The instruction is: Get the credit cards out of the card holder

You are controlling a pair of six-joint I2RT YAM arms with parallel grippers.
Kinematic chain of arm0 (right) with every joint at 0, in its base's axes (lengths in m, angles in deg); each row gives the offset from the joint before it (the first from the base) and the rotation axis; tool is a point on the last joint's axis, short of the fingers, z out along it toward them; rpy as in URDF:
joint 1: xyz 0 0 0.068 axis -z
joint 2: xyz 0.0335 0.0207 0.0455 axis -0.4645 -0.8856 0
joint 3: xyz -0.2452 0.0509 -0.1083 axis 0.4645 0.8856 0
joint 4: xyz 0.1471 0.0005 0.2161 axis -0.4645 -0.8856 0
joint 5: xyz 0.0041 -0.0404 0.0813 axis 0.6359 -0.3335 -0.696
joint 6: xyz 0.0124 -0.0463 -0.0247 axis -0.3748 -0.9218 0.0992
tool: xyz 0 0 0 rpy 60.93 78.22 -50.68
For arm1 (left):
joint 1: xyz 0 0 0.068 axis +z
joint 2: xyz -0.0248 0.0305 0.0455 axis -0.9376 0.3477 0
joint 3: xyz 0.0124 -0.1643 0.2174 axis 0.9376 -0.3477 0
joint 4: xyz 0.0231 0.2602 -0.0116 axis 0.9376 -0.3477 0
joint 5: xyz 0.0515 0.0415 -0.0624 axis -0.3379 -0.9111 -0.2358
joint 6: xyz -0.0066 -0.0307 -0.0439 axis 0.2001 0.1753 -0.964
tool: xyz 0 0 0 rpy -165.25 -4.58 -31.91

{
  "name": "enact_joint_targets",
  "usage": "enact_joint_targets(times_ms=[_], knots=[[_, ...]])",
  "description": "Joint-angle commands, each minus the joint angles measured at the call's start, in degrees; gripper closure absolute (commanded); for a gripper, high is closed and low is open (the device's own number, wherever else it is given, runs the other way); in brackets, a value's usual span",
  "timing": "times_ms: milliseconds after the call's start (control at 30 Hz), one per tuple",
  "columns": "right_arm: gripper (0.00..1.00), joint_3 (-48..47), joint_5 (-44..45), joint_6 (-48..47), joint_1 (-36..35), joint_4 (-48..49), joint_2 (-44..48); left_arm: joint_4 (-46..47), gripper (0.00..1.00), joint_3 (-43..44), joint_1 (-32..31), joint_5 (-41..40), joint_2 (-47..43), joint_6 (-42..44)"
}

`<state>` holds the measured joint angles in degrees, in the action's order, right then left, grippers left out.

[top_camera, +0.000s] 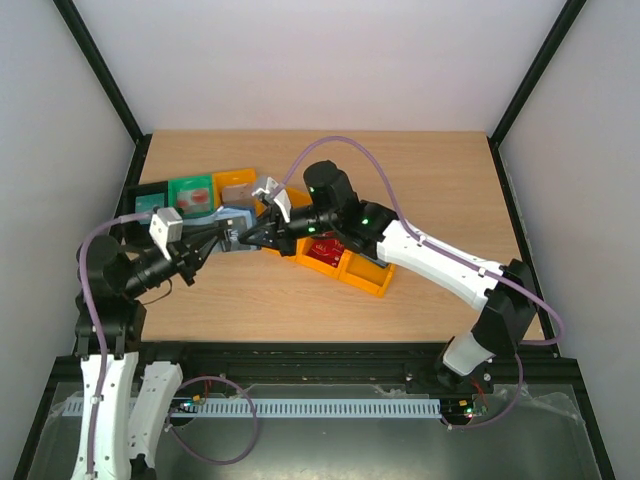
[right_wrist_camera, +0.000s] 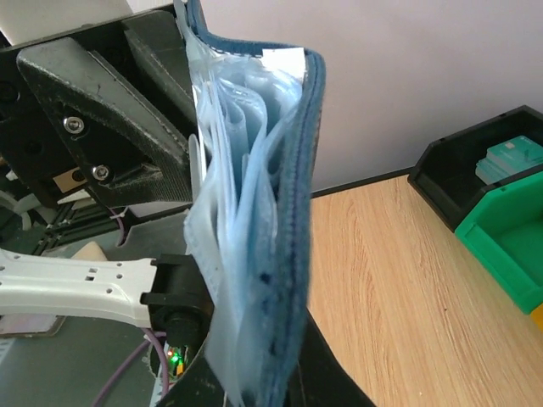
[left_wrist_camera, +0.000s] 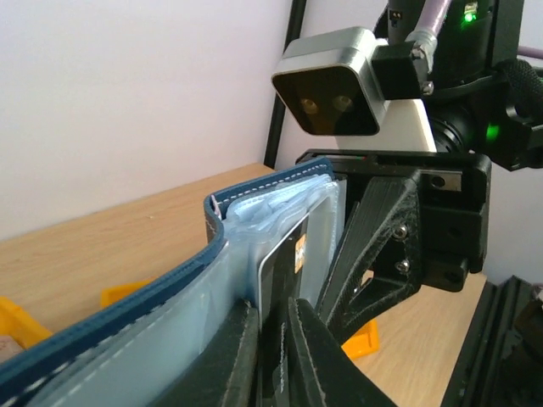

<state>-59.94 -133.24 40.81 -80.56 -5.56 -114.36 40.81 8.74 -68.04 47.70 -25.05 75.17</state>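
Looking down from the top camera, I see both arms meeting above the left half of the tabletop (top_camera: 430, 180), with the card holder (top_camera: 233, 238) held in the air between them, off the wood. My right fingers (right_wrist_camera: 327, 386) are pressed onto the lower part of the card holder, and it stands upright out of them. Its navy cover curves over the top and the pale blue-grey pockets fan out on the side facing the other arm.

In the left wrist view the holder's open pocket side runs straight towards the camera. My left fingers (left_wrist_camera: 227, 365) are drawn in close, pinching the near edge of a black card (left_wrist_camera: 276, 271) that sits in one of the pockets. That card is partly inside its pocket, and a small gold-orange chip shows near its upper end. I cannot tell how many other cards are in the pockets.

Behind the arms a black bin (top_camera: 150, 197), a green bin (top_camera: 190, 192) and a small orange bin (top_camera: 238, 185) stand in a row. An orange tray (top_camera: 350, 268) lies under the right arm with something red in one compartment. In the right wrist view the black bin holds teal cards (right_wrist_camera: 509, 155).
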Motion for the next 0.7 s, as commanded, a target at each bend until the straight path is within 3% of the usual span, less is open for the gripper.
enact_joint_targets(times_ms=[0,167,367,667], knots=[[0.98,-2.75,5.85,3.01,-3.35,11.94,-1.22,3.13,0.95,-5.73,-4.68,14.80,-3.56,-6.36],[0.98,-1.81,5.22,1.26,-2.46,9.96,-0.02,5.19,0.98,-7.09,-4.51,14.68,-4.22,-8.27],[0.91,2.41,1.77,0.40,0.00,8.75,3.98,11.32,0.98,-10.15,-3.19,12.03,-4.91,-16.17],[0.82,7.06,-1.29,0.35,0.75,9.21,7.03,14.95,0.98,-11.91,-2.54,9.23,-5.82,-20.47]])
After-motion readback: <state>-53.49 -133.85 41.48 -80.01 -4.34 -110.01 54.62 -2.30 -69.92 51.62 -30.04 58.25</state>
